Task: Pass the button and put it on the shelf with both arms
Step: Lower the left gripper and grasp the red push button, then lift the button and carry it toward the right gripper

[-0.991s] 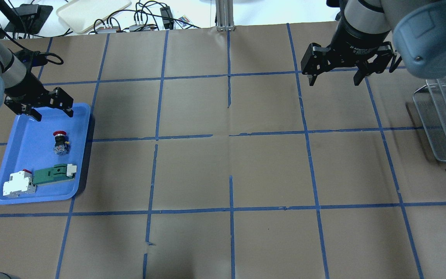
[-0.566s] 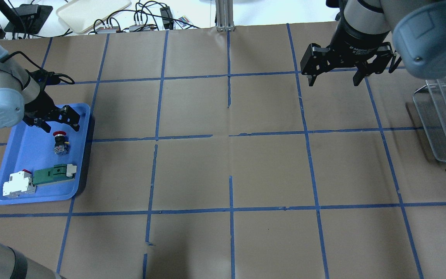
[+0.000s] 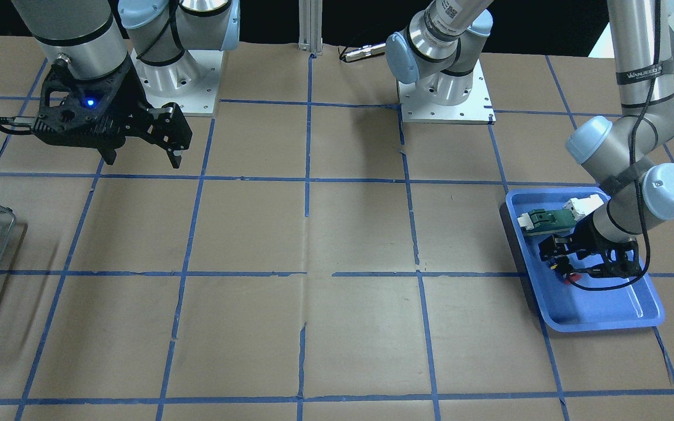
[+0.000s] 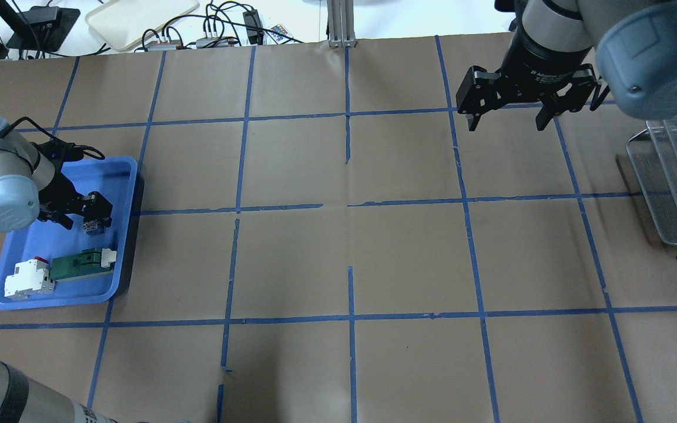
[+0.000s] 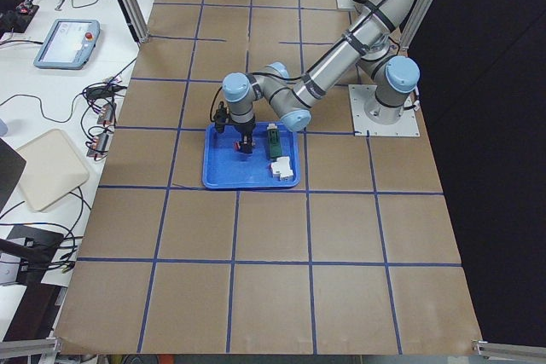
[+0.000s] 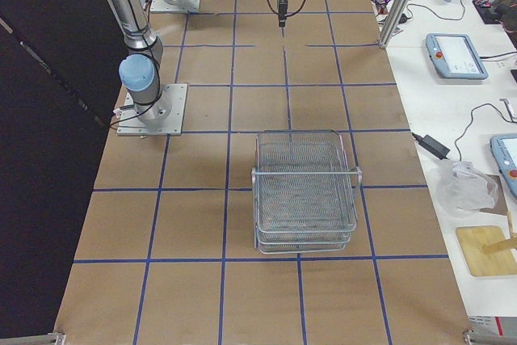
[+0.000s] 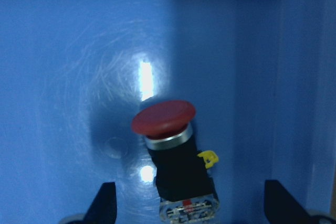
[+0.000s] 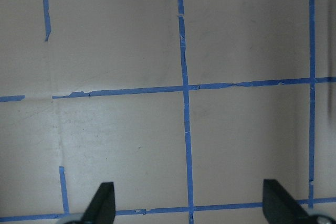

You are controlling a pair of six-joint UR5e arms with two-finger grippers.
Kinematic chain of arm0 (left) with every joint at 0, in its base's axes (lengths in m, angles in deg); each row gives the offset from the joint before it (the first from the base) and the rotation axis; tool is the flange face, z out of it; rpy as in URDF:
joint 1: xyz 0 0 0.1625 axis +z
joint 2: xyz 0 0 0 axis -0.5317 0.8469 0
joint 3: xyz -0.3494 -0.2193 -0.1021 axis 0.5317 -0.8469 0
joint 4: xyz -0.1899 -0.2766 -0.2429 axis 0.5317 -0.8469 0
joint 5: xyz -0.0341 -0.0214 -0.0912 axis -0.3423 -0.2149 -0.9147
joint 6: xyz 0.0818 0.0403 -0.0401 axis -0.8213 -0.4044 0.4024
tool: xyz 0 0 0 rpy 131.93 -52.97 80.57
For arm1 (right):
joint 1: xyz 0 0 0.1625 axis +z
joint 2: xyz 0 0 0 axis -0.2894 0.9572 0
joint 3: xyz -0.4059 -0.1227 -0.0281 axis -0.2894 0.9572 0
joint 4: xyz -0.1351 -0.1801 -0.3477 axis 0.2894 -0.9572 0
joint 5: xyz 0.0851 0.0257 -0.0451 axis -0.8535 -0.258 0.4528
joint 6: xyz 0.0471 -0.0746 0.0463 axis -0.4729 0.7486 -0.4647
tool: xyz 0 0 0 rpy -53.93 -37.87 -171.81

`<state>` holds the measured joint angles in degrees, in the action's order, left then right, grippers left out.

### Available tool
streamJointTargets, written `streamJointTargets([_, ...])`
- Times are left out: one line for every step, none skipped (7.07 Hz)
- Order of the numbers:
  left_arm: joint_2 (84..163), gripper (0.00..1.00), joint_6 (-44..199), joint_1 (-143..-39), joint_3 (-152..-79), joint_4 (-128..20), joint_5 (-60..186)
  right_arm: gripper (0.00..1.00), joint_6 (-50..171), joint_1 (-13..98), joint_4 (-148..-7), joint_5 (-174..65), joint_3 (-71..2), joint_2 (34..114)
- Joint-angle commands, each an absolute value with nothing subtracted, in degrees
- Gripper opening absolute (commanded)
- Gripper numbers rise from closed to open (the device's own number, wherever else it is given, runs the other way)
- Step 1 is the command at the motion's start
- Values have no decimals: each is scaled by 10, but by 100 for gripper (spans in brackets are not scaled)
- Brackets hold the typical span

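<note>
Left wrist-mounted view: the left gripper (image 7: 191, 205), fingers wide apart, straddles the button (image 7: 177, 156) lying in the blue tray (image 7: 58, 51). Best to centre on the black body below the red cap before closing; the right gripper (image 4: 506, 114) hangs open, well apart

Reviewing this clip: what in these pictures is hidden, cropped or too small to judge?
- Small red-capped push button: overhead view, cap hidden under the left arm's jaws; side views, too small.
- Silver-grey wire shelf: cut off by the frame edge in overhead and front-facing views.
- Jaw-to-button contact: left wrist view shows only the jaw tips at its bottom edge.
</note>
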<state>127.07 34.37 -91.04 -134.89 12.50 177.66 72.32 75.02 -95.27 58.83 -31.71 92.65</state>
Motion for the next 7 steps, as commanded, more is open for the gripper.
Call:
streamJointTargets([1275,44,342,-907,-1357,139,1772,100,724,750,-953,588,-317,926])
streamJointTargets([1269,24,340,-907,-1349,138,1771,100,724,750,-952,588,-317,927])
streamJointTargets([1261,16,327,-914,-1349,136,1769,100,724,750,-952,588,-317,927])
streamJointTargets([1258,8,268,-918,-1342,136,1764,100,724,750,-952,588,-317,927])
streamJointTargets([1255,7,207,-932,-1310,129,1764,100,724,750,-952,588,-317,927])
streamJointTargets([1234,7,198,-976,-1259,70,1769,100,724,750,-952,588,-317,927])
streamJointTargets([1222,2,194,-1019,-1201,-15,1769,100,724,750,-952,588,-318,927])
